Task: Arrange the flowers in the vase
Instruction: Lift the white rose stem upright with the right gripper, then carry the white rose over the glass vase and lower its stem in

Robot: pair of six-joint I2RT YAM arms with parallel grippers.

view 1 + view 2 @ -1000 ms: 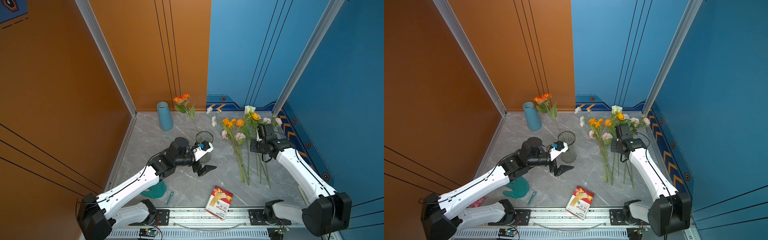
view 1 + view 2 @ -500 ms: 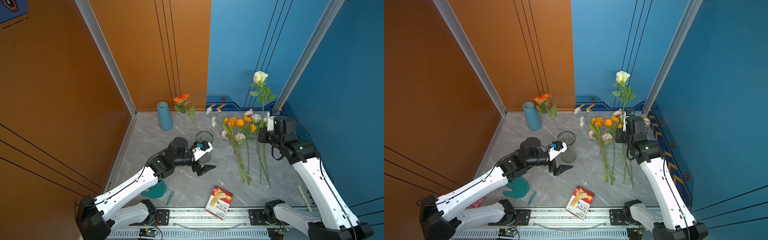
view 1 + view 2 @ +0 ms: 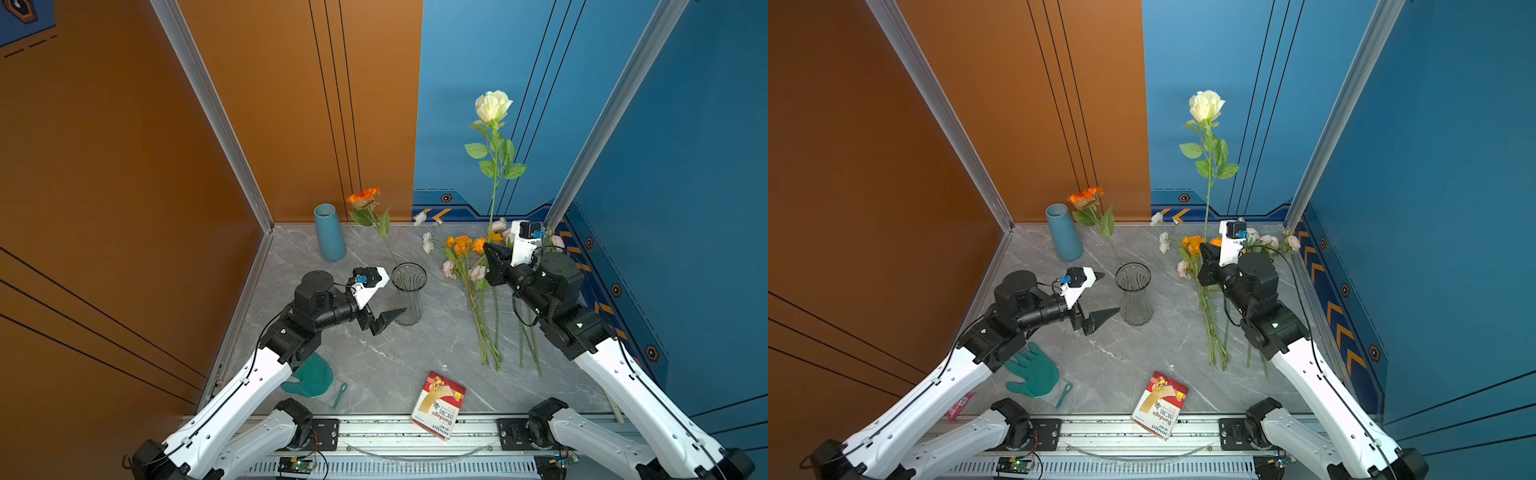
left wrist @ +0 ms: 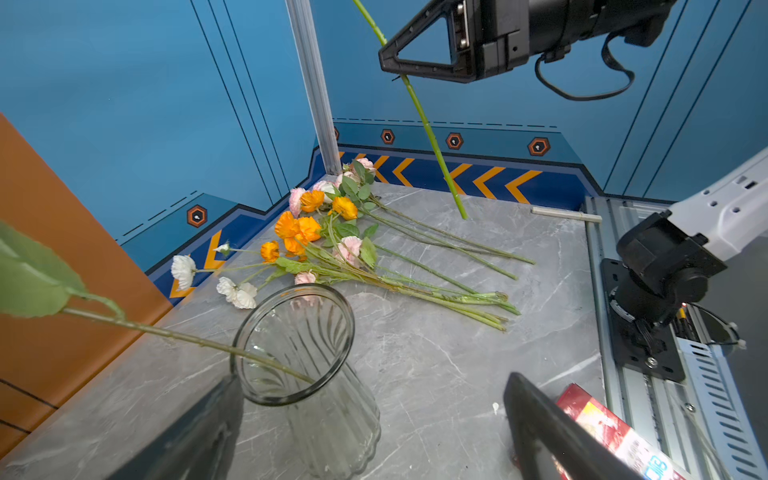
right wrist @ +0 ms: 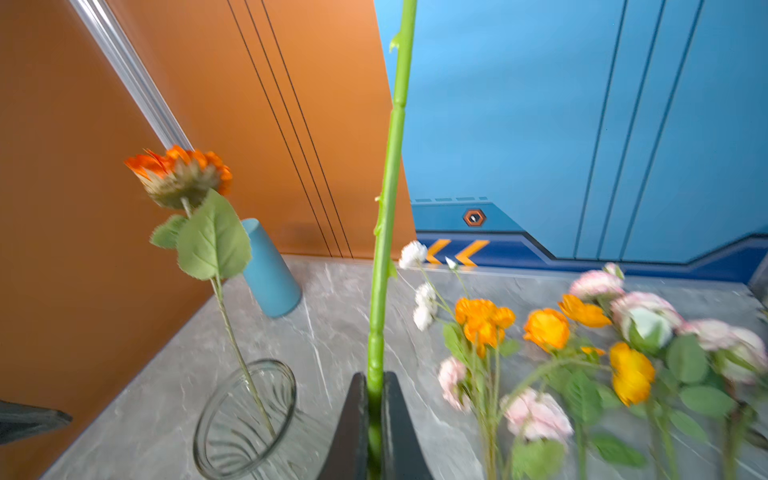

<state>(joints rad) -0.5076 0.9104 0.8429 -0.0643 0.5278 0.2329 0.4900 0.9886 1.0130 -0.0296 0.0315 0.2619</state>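
Observation:
The clear glass vase [image 3: 409, 297] [image 3: 1133, 293] stands mid-table with one orange flower [image 3: 365, 196] [image 5: 178, 172] leaning in it. My left gripper [image 3: 1111, 292] [image 4: 374, 432] is open, its fingers just to the left of the vase without touching it. Raised above the table to the right of the vase, my right gripper [image 3: 487, 247] [image 5: 374, 382] is shut on the stem of a cream rose [image 3: 493, 106] [image 3: 1205, 106], which stands upright above it. The other flowers [image 3: 469, 266] [image 4: 332, 237], orange, pink and white, lie in a bunch on the table below the right arm.
A blue cylinder [image 3: 329, 232] stands at the back left corner. A teal glove [image 3: 309, 376] lies under the left arm. A red bandage box [image 3: 438, 405] sits at the front edge by the metal rail [image 3: 415, 432]. Walls close in on three sides.
My right gripper has risen from the flower pile with the cream rose, which now stands upright and higher. The left arm has stayed open beside the vase.

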